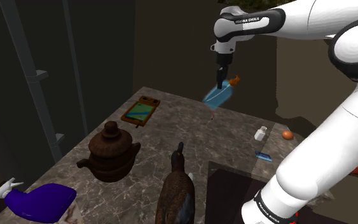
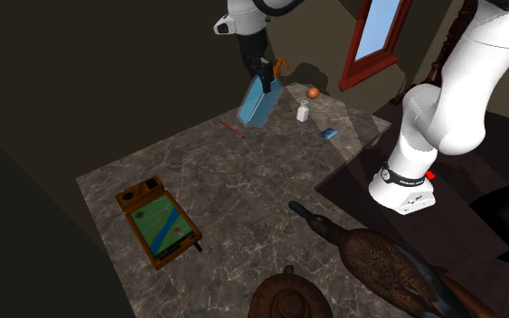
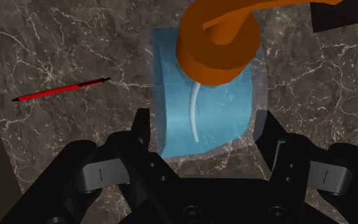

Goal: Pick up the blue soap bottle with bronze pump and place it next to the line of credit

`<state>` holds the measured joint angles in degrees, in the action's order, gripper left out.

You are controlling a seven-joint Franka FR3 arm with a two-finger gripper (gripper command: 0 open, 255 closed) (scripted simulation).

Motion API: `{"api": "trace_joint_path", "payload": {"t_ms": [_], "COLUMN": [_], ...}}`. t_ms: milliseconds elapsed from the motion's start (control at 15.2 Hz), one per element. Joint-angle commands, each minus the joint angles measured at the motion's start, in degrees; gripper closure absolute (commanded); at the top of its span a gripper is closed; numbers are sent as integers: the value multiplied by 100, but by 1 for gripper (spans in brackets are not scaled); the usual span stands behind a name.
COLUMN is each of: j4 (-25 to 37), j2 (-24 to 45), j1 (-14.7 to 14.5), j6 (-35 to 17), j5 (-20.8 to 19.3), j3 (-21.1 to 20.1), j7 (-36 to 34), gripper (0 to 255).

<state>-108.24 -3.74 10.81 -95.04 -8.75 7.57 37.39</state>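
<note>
The gripper [image 1: 220,84] was clamped on the bottle [image 2: 256,104]. Its 2 fingers [image 3: 139,137] clasped the blue body on opposite sides, below the orange-brown pump [image 3: 219,38]. The bottle hung tilted in the air, off the marbled worktop [image 2: 243,190], over a red pen [image 3: 60,90]. The blue card [image 1: 264,156] lay flat on the worktop, apart from the bottle. 1 small white vial [image 1: 260,133] stood near the card, and 1 orange ball [image 1: 287,134] lay near the vial.
</note>
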Motion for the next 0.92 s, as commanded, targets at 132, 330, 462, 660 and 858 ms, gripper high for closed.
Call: {"api": "trace_joint_path", "payload": {"t_ms": [132, 330, 462, 660, 858], "j4": [-360, -533, -616, -690, -706], "j2": [-552, -893, -1098, -1371, -1599], "j1": [195, 341, 441, 593, 745], "j6": [123, 234, 314, 441, 571], "j5": [-163, -300, -397, -551, -710], "j3": [212, 384, 503, 691, 890], "j7": [393, 697, 909, 1242, 1591], "gripper": [255, 255, 255, 255, 255]}}
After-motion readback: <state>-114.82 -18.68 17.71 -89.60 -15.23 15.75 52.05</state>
